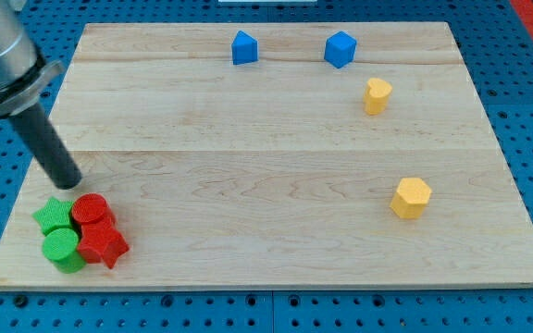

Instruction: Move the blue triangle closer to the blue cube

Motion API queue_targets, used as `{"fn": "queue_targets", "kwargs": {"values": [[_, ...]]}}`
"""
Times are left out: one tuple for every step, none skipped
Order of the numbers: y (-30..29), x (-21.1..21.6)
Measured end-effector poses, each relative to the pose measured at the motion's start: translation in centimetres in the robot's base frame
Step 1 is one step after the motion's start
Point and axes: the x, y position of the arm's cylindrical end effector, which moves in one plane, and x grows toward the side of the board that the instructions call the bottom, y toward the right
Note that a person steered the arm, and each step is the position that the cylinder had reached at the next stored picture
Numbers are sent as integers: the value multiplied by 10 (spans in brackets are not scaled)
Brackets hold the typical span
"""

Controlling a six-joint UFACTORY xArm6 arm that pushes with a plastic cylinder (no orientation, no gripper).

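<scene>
Wooden board fills most of the view, lying on a blue perforated surface; grain runs left to right.

My tip sits near the view's bottom-left part of the board, at the end of a dark rod that slants down from the arm housing at the view's top-left corner; the arm carries no hand or jaws, only this rod, so there is nothing to open, close or grip. The tip is just above the cluster of red and green blocks, close to the green star and the red cylinder; whether it touches either cannot be told from this angle.

Cluster, bottom-left: green star, red cylinder, green cylinder and red star, all packed together and touching or nearly so.

Task blocks, near the view's top edge: blue triangle left of centre; blue cube to its right, at about the same height in the view; a clear gap of bare wood between them. Both are well apart from my tip, far across the board.

Others: a yellow heart-shaped block, just below and right of the blue cube; a yellow hexagon block lower on the view's right side, standing alone.
</scene>
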Motion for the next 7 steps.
{"fn": "queue_targets", "kwargs": {"values": [[59,-34],[114,-96],[147,-144],[127,-154],[126,-186],[117,-199],[113,-208]]}}
